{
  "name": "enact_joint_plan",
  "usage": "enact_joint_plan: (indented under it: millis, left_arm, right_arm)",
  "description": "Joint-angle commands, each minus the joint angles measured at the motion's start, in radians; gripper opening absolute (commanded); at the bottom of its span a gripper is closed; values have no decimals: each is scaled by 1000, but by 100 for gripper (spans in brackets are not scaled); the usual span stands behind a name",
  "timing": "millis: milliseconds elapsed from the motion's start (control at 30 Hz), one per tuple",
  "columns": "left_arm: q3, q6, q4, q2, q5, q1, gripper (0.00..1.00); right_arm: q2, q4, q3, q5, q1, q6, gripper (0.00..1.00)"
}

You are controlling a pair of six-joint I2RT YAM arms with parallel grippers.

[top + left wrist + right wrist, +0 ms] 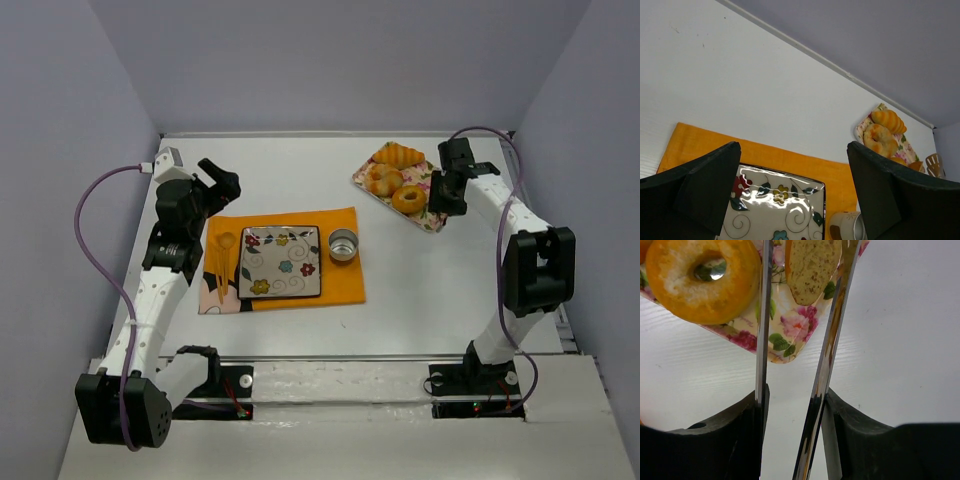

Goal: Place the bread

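Right gripper (792, 410) clamps tongs (762, 315) flanking bread (812, 270) on tray (790, 335) beside doughnut (702, 280), croissant (398, 153); left gripper (791, 146) gapes.

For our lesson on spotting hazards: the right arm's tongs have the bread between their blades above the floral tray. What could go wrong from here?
1. The bread sits only near the tips of the tongs held in the right arm's fingers, so it may slip out during a lift.
2. The doughnut lies right beside one blade, near the edge of the tray, and could get nudged off.
3. On the way to the plate, the metal cup might be knocked.
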Motion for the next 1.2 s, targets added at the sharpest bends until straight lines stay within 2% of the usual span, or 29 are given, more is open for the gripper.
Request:
enact_joint_plan:
  millis: [0,267,367,400,500,700,967,1067,1167]
  left_arm:
    - [-5,-2,35,-32,4,5,99]
    - [-3,-3,35,-16,5,5,99]
    - [-3,-3,35,-15,7,5,99]
    - [-3,-3,35,-15,7,5,99]
    - [-3,-3,36,-13,7,5,99]
    - [0,-3,36,-7,5,5,99]
    - [0,-3,36,-3,10,5,99]
    - [-2,-2,36,-6,8,5,99]
    - [-2,-3,36,-13,8,7,99]
  right_arm:
    - [12,-15,10,3,-5,18,29]
    - [52,-46,7,32,-5,19,44]
    - [75,-44,15,26,-5,21,46]
    - [80,-46,24,25,-5,19,51]
    - [95,-46,33,22,-5,10,56]
    - [88,-47,25,20,-5,7,63]
    - [83,-55,16,25,-5,6,58]
    - [88,-60,16,28,-14,9,48]
    - [82,-64,21,28,-14,12,31]
